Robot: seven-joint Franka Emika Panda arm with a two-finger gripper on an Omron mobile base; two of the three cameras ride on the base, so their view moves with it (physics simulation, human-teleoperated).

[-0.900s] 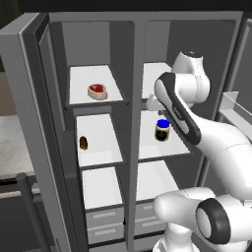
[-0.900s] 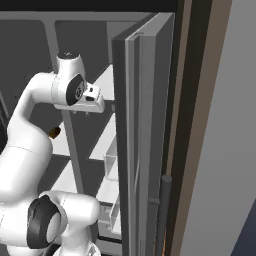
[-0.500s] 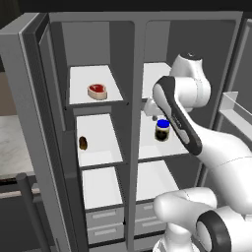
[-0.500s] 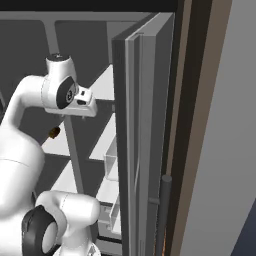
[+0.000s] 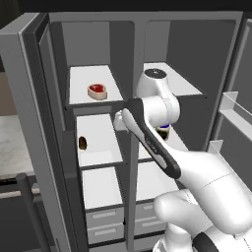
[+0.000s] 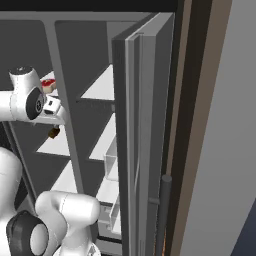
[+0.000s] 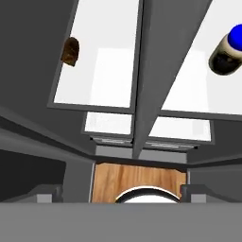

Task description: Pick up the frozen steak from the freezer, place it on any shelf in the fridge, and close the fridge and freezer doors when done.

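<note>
While both doors are standing open, the left base view is showing the arm swinging across from the fridge (image 5: pixel 170 106) side toward the centre divider, its hand (image 5: pixel 119 121) now sitting just in front of the freezer (image 5: pixel 93 118) at the level between the top two freezer shelves. The frozen steak (image 5: pixel 97 90) is lying untouched on the freezer's top shelf, above and left of the hand; the brown lump (image 5: pixel 82 142) is resting one shelf lower.

From the right base view, the hand (image 6: pixel 52 107) is pointing downward beside the divider, with the steak (image 6: pixel 47 83) just visible behind the wrist.

Looking down the hand view, the brown lump (image 7: pixel 71 51) and the blue-lidded jar (image 7: pixel 227 50) are flanking the divider. The hand is gaping wide, having sprung apart within the last second, and gripping nothing, so the pick is only beginning.
</note>
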